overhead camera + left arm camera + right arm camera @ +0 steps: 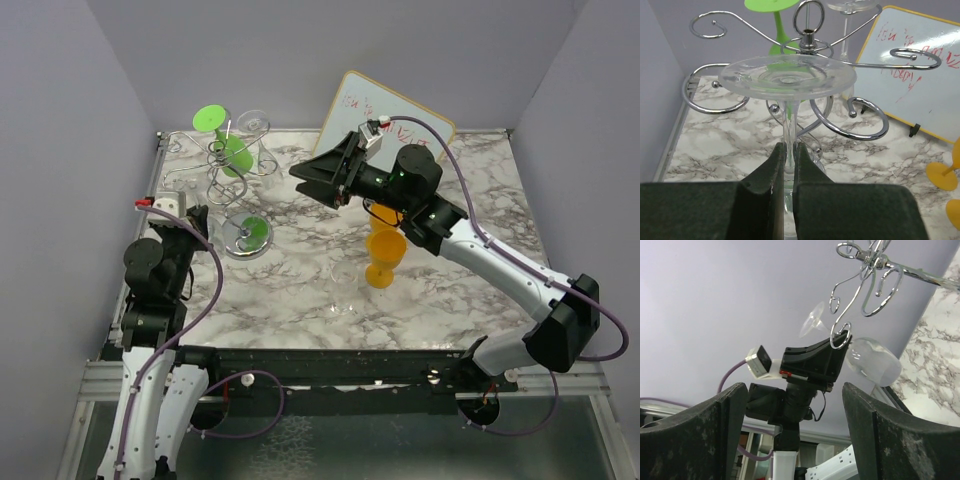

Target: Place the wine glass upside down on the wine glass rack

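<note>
I log a marble-patterned table [470,190]. Standing on it: the wine glass rack [241,238] on its disc base at left, an orange goblet [384,258] near centre (apparently upright), and a whiteboard [385,110] propped at the far edge.

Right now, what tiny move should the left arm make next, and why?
Probably ease it forward: the left end effector is shut on the stem of the upside-down clear wine glass, its foot close to the wine glass rack hooks.
</note>
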You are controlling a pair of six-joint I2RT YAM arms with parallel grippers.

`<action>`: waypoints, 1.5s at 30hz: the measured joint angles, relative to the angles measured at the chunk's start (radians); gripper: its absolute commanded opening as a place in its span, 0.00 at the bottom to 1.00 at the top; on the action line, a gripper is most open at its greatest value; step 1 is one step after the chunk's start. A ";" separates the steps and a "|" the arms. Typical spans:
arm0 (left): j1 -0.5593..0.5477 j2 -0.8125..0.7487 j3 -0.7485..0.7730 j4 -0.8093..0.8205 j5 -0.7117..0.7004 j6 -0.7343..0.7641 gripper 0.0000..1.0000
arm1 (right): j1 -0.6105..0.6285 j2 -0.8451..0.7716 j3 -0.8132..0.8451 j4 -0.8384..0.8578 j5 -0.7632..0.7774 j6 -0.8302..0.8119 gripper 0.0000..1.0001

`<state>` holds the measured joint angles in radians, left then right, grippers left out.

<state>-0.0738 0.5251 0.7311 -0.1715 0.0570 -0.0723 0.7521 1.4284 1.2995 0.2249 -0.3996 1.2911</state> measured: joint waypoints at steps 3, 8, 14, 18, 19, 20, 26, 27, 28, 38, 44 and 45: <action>0.000 0.014 -0.013 0.002 -0.015 -0.018 0.00 | -0.002 0.000 -0.003 0.019 -0.008 0.007 0.80; 0.001 0.059 -0.013 0.007 -0.036 -0.039 0.00 | -0.005 0.000 -0.010 0.043 -0.013 0.016 0.80; 0.010 0.114 -0.008 0.010 -0.053 -0.045 0.00 | -0.008 -0.003 -0.051 0.085 -0.013 0.026 0.79; 0.021 0.152 0.002 0.025 -0.066 -0.043 0.00 | -0.008 -0.015 -0.103 0.110 -0.008 0.038 0.79; 0.024 0.158 0.002 0.033 -0.068 -0.043 0.00 | -0.008 -0.018 -0.111 0.112 -0.006 0.040 0.79; 0.028 0.163 0.002 0.040 -0.071 -0.043 0.00 | -0.008 -0.019 -0.116 0.114 -0.003 0.041 0.79; 0.046 0.166 -0.007 0.101 -0.085 -0.043 0.00 | -0.008 -0.032 -0.117 0.134 0.007 0.043 0.79; 0.048 0.163 -0.014 0.118 -0.087 -0.041 0.00 | -0.008 -0.034 -0.117 0.142 0.008 0.043 0.79; 0.048 0.159 -0.021 0.134 -0.088 -0.038 0.00 | -0.008 -0.035 -0.118 0.149 0.010 0.043 0.79; 0.056 0.216 -0.032 0.183 -0.096 -0.001 0.00 | -0.008 -0.035 -0.138 0.187 0.011 0.044 0.79; 0.060 0.230 -0.032 0.197 -0.100 0.016 0.00 | -0.015 -0.047 -0.138 0.193 0.012 0.042 0.79; 0.060 0.230 -0.032 0.197 -0.106 0.019 0.00 | -0.017 -0.050 -0.138 0.194 0.013 0.042 0.79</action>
<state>-0.0143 0.7555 0.6987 0.0257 -0.0486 -0.0536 0.7353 1.3781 1.1618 0.4187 -0.3862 1.3327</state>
